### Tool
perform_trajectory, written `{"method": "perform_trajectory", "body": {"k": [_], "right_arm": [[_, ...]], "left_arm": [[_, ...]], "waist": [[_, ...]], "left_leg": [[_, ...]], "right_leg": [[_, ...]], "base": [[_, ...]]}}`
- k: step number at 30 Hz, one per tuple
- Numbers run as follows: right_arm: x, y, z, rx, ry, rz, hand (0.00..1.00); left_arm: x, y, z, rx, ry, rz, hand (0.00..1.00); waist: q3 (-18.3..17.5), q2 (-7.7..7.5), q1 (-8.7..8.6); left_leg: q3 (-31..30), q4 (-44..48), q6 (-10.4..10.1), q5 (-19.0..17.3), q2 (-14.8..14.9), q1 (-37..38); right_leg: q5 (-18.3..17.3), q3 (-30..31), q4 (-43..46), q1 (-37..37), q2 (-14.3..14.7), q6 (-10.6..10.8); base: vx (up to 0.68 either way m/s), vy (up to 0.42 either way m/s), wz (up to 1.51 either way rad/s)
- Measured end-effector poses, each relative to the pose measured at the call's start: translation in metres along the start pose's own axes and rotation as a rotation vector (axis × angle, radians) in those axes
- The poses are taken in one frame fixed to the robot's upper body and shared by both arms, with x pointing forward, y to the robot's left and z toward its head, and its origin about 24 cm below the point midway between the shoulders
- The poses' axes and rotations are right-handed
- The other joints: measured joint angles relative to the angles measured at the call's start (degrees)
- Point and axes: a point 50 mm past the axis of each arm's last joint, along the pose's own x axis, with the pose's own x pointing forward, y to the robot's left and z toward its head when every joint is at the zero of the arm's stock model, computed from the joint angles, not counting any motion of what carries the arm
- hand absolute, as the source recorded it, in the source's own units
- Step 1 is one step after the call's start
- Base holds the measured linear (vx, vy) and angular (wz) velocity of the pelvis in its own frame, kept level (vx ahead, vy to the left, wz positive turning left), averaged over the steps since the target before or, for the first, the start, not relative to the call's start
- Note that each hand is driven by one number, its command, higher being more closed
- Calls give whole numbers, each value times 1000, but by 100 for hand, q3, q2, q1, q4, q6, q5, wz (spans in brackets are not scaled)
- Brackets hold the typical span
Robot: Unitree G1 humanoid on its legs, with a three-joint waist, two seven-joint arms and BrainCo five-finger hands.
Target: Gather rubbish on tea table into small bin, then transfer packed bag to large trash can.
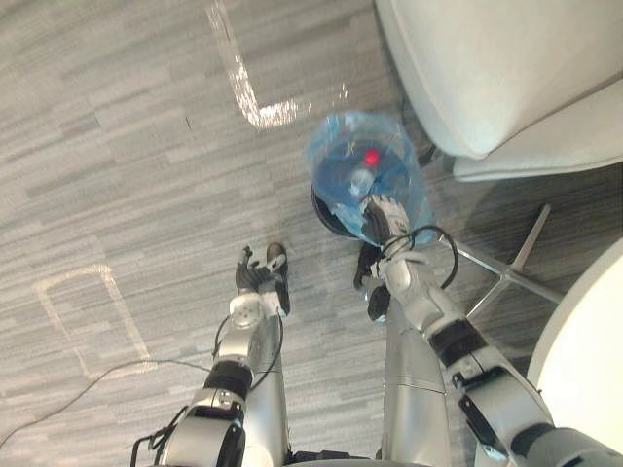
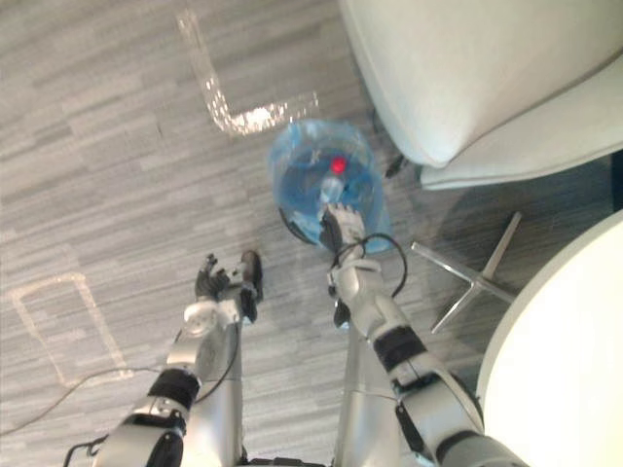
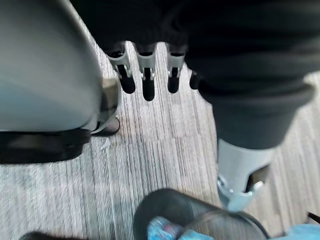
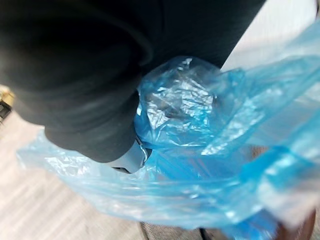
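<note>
Left hand (image 1: 256, 278), fingers relaxed; right hand (image 1: 384, 219), grasp not discernible, at blue bag (image 1: 341, 144) holding a bottle (image 1: 362, 178) in bin (image 1: 325, 216).

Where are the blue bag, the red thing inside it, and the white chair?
blue bag (image 1: 336, 148), left eye view, its left plastic wall.
red thing (image 1: 371, 157), left eye view, its middle.
white chair (image 1: 487, 68), left eye view, its shell.

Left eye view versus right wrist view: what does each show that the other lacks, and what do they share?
Left eye view: the white chair, the left hand hanging over the floor, and a red-capped bottle inside the blue bag. Right wrist view: plastic bunched up close against the right hand and its dark cover. Both: that bag, with the right hand at its rim.
</note>
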Motion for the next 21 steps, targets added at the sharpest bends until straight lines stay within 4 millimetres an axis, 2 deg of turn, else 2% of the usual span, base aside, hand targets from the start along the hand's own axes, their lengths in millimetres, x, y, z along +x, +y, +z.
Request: {"method": "perform_trajectory", "body": {"k": [3, 9, 12, 16, 21], "right_arm": [[-21, 14, -2, 61, 29, 31, 100], [-48, 37, -1, 153, 64, 110, 100], [-64, 49, 4, 207, 71, 162, 100], [-85, 66, 2, 248, 110, 242, 100], [-99, 79, -5, 281, 151, 327, 100]], "left_arm": [[-9, 9, -22, 39, 63, 12, 0], [-26, 23, -60, 86, 187, 42, 0], [-36, 29, -78, 120, 245, 35, 0], [-48, 27, -96, 212, 300, -17, 0], [-55, 25, -106, 329, 315, -83, 0]], "waist": [[-128, -200, -24], [-315, -350, -68], [-536, -368, -103], [-867, -400, -115], [-1271, -381, -170]], "left_leg": [[31, -384, -9, 45, -52, 710], [146, -1010, -16, 135, -124, 1965], [225, -1318, -8, 139, -149, 2560], [368, -1893, 11, 244, -164, 3326], [515, -2986, -11, 668, -295, 4174]], "right_leg": [[2, -21, -323, 683, -9, 19], [57, -18, -903, 1905, -13, 102], [86, 1, -1228, 2486, -9, 145], [241, 49, -1835, 3219, 46, 201], [759, 156, -2984, 4017, 133, 276]], "base": [[51, -1, 7], [72, 21, 2], [85, 23, -5], [116, 19, -9], [108, 9, -11]]}}
